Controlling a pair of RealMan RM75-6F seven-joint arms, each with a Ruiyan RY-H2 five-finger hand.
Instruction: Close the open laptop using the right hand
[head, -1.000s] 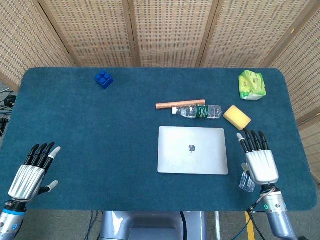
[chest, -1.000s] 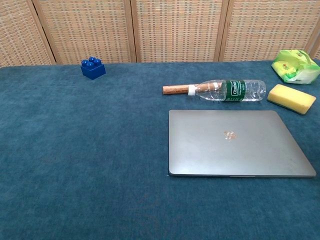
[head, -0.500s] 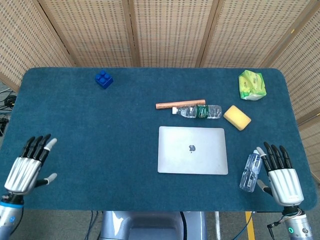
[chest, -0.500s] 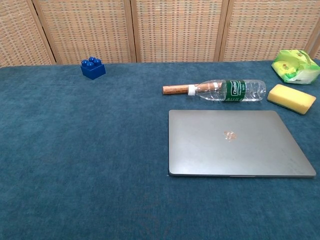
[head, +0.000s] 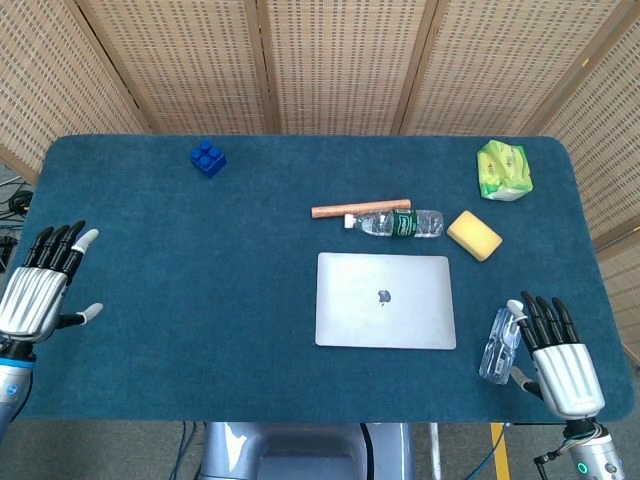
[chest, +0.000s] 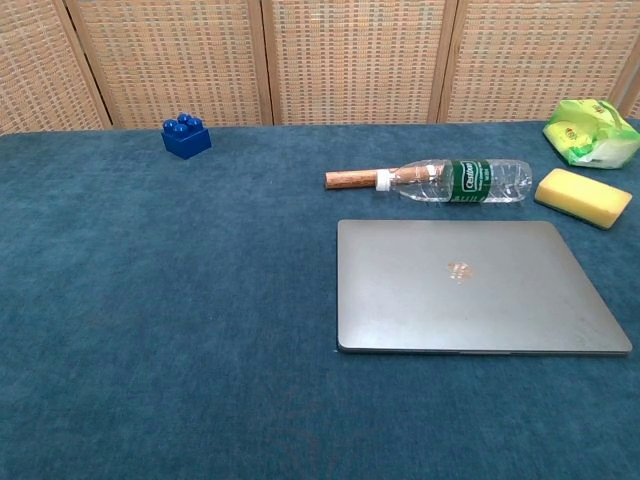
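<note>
The grey laptop (head: 385, 300) (chest: 475, 285) lies flat on the blue table with its lid down, logo facing up. My right hand (head: 558, 357) hovers at the table's front right corner, to the right of the laptop and apart from it, fingers spread and holding nothing. My left hand (head: 40, 285) floats at the table's left edge, fingers spread, empty. Neither hand shows in the chest view.
A small clear bottle (head: 497, 343) lies just left of my right hand. Behind the laptop lie a water bottle (head: 396, 223) (chest: 455, 181) and a brown stick (head: 355, 209). A yellow sponge (head: 473, 234) lies just right of the water bottle; a green packet (head: 503, 170) and a blue block (head: 208, 158) sit farther back.
My right hand drew back from beside the laptop to the front right corner, uncovering the small clear bottle. My left hand moved left and toward the table's far side.
</note>
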